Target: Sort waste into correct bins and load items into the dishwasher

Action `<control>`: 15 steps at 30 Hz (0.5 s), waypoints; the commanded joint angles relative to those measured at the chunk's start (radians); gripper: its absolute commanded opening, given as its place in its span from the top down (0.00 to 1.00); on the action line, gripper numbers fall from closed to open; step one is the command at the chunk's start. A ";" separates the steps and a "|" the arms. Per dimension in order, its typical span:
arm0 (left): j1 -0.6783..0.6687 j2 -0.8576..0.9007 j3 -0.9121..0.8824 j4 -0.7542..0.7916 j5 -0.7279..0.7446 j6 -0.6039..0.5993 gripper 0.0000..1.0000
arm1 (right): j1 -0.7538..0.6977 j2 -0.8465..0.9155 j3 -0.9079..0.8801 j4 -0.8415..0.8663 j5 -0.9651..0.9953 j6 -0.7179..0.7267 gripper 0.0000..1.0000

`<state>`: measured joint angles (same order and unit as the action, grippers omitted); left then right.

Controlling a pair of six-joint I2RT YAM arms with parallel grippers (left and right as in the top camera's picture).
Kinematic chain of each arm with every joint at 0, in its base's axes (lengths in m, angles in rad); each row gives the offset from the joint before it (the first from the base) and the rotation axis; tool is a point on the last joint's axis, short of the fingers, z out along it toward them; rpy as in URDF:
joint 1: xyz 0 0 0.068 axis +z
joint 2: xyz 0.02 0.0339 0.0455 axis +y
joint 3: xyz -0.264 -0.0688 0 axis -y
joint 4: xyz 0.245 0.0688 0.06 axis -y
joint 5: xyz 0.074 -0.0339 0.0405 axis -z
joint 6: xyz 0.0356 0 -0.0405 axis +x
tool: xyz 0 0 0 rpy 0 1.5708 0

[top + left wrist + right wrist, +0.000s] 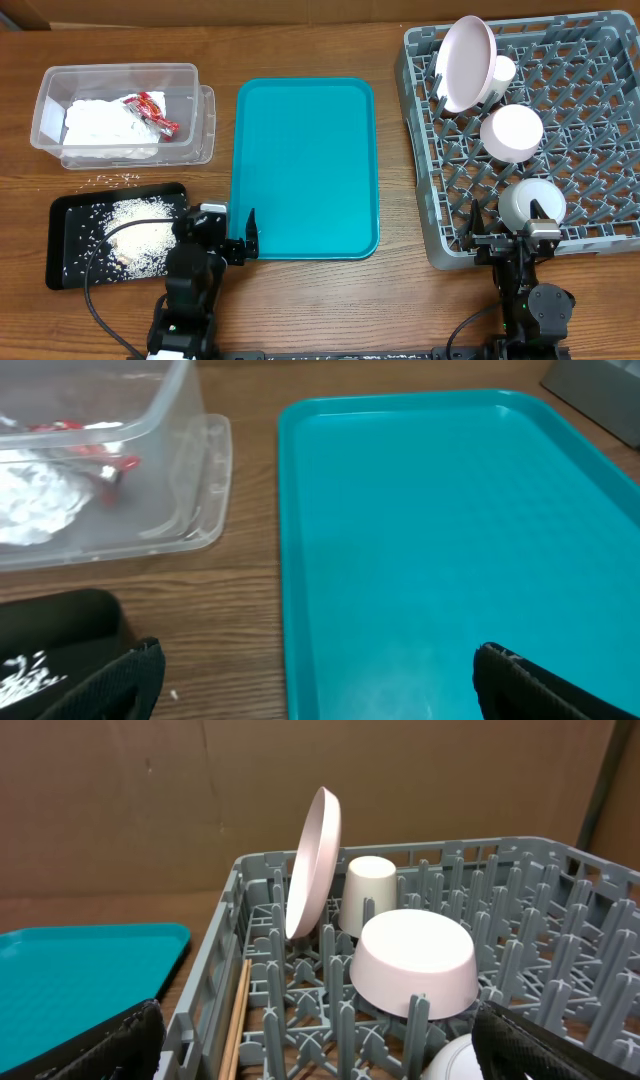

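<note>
The waste sits in two places, and the nearer one is the shallow black tray [62, 212] in front of the left arm. It holds the pale rice scraps [140, 238] in one heap, so I judge it is the bin for food. A few grains lie loose on the table [400, 300] just behind this tray.

The left gripper [222, 232] hangs low between the black tray and the teal tray [305, 165]. Its fingers are spread wide and hold nothing. The right gripper [508, 238] is at the near edge of the dish rack [420, 150], also spread wide and empty. Neither one touches a task thing, and the left arm is moving while the right looks parked.

Just behind the right gripper, the grey bowl [520, 197] lies mouth down on the pegs. Further in, the white bowl [512, 133] is also turned over, probably so that water can run off it.

At the far left, the clear tub [50, 90] keeps the crumpled napkins [105, 130] with the red-and-white wrapper [150, 112] on top. This seems the bin for dry rubbish. At the far end of the rack the plate [465, 62] stands on its edge between pegs, leaning a little. The cup [503, 70] stands mouth down just beside it. I judge that only the loose grains are left to do.
</note>
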<state>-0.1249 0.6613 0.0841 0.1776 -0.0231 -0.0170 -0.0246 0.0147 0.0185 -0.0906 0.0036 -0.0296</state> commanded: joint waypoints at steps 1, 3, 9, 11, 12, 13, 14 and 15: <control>-0.006 -0.050 -0.016 0.000 -0.047 -0.024 0.00 | -0.004 -0.012 -0.010 0.006 -0.006 0.003 0.00; -0.006 -0.077 -0.031 0.003 -0.048 -0.024 0.00 | -0.004 -0.012 -0.010 0.006 -0.006 0.003 0.00; -0.006 -0.153 -0.080 0.037 -0.055 -0.024 0.00 | -0.004 -0.012 -0.010 0.006 -0.006 0.003 0.00; -0.006 -0.174 -0.080 0.035 -0.056 -0.023 0.00 | -0.004 -0.012 -0.010 0.006 -0.006 0.003 0.00; -0.006 -0.186 -0.080 0.029 -0.056 -0.023 0.00 | -0.004 -0.012 -0.010 0.006 -0.006 0.003 0.00; -0.006 -0.196 -0.080 0.019 -0.056 -0.023 0.00 | -0.004 -0.012 -0.010 0.006 -0.006 0.003 0.00; -0.006 -0.210 -0.080 0.003 -0.056 -0.019 0.00 | -0.004 -0.012 -0.010 0.006 -0.006 0.003 0.00; -0.006 -0.223 -0.080 -0.014 -0.056 -0.014 0.00 | -0.004 -0.012 -0.010 0.006 -0.006 0.003 0.00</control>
<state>-0.1249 0.4728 0.0097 0.1848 -0.0650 -0.0265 -0.0250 0.0147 0.0185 -0.0898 0.0036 -0.0292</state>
